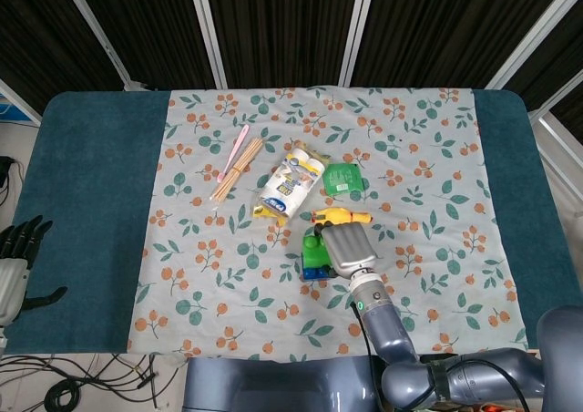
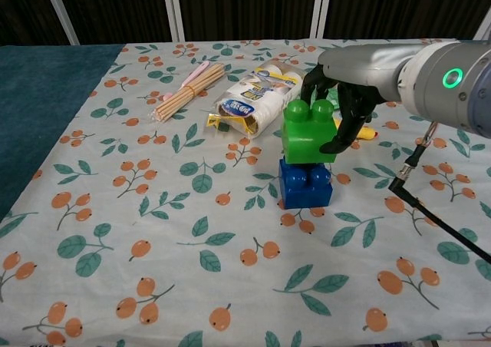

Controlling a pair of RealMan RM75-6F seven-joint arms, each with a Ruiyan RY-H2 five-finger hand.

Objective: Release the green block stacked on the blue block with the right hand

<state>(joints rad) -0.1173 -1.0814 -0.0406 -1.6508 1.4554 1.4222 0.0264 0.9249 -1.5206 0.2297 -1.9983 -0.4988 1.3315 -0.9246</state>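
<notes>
The green block [image 2: 308,133] is held just above the blue block [image 2: 305,184], slightly askew, and is grasped by the right hand [image 2: 343,110], fingers curled against its far side. If the fingers drag on opening, the green block could be tipped toward the snack packet [image 2: 257,97]. The left hand [image 1: 15,264] lies off the cloth, fingers spread, holding nothing.

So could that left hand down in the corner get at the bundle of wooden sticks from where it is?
Probably yes: the left hand is open, and only bare tablecloth lies between it and the wooden sticks. It would be a long reach, though.
</notes>
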